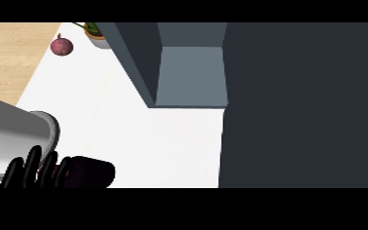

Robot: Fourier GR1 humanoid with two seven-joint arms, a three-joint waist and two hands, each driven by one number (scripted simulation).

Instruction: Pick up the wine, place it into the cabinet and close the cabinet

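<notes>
Left hand point(32, 168) at lower left, fingers in front of the neck of the dark wine point(86, 172), lying sideways low over the counter point(144, 131); right hand not in view. Risk, imo: cabinet point(191, 75) opening is well apart & narrow beside its door point(137, 58); a sideways bottle could clip the door edge on the way in.

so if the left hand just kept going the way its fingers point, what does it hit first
Probably nothing soon. The left hand, fingers in front of the neck of the dark wine bottle, points up the view over bare white counter. Far along that line sit the purple fruit and potted plant; depth is unclear.
</notes>
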